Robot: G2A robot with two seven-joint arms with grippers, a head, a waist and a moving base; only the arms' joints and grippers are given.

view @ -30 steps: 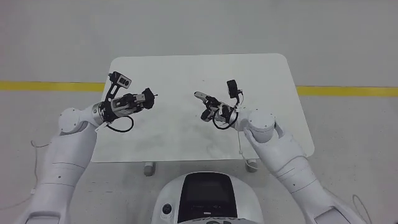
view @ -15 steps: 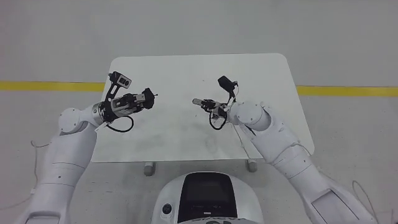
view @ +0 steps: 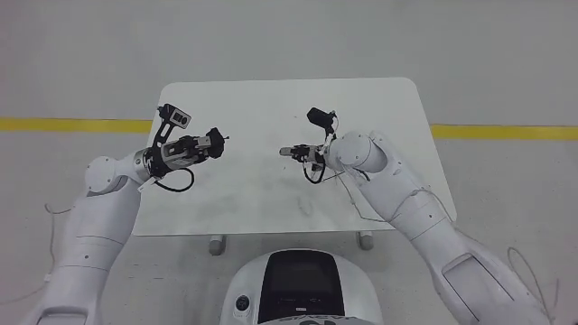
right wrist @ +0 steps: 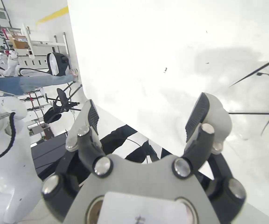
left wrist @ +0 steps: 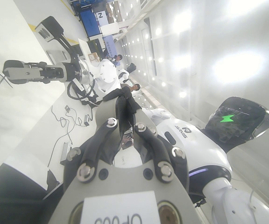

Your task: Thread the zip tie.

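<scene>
On the white tabletop (view: 379, 99), the thin black zip tie (right wrist: 260, 73) lies curled, its pointed tail near its head. It sits just beyond 1 finger of the right end effector (right wrist: 147, 108), which is spread wide and empty. Closing from here would likely miss, since the strap sits outside the gap, and so slim a strap could skid flat under a pad. The left end effector (left wrist: 125, 103) hangs well apart, its fingers narrow; whether it pinches anything cannot be told.
</scene>
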